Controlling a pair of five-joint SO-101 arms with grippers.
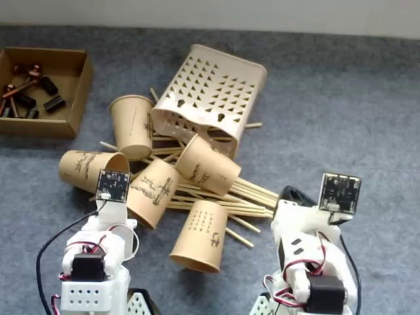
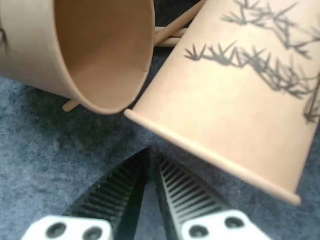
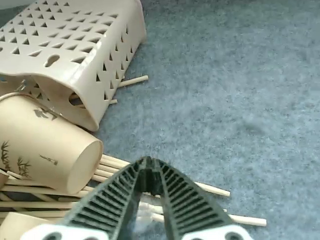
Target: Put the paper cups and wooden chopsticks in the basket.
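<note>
The left gripper (image 2: 150, 154) hangs low over the grey cloth (image 2: 45, 150), its ribbed jaws pressed together on nothing, the tips just short of the rolled rim of the bamboo-printed cup (image 2: 235, 100), which lies on its side; just beside that rim lies the open-mouthed cup (image 2: 100, 50), also on its side, its mouth turned toward the gripper; the right gripper (image 3: 147, 169) is likewise closed and empty, its tips above the loose chopsticks (image 3: 215, 190) strewn flat on the cloth; in the high view the nearest cup (image 1: 200, 236) lies between the two arms, its mouth toward them, touching the chopstick pile; beyond it the fourth cup (image 1: 207, 165) lies across the chopsticks with its mouth against the basket (image 1: 213, 98); the basket lies tipped over, a perforated wall uppermost, chopsticks poking out from under it; the fifth cup (image 1: 131, 125) lies close beside the basket, mouth away from the arms; farthest off, well apart at the table's edge, a cardboard box (image 1: 75, 98) holds small dark parts.
</note>
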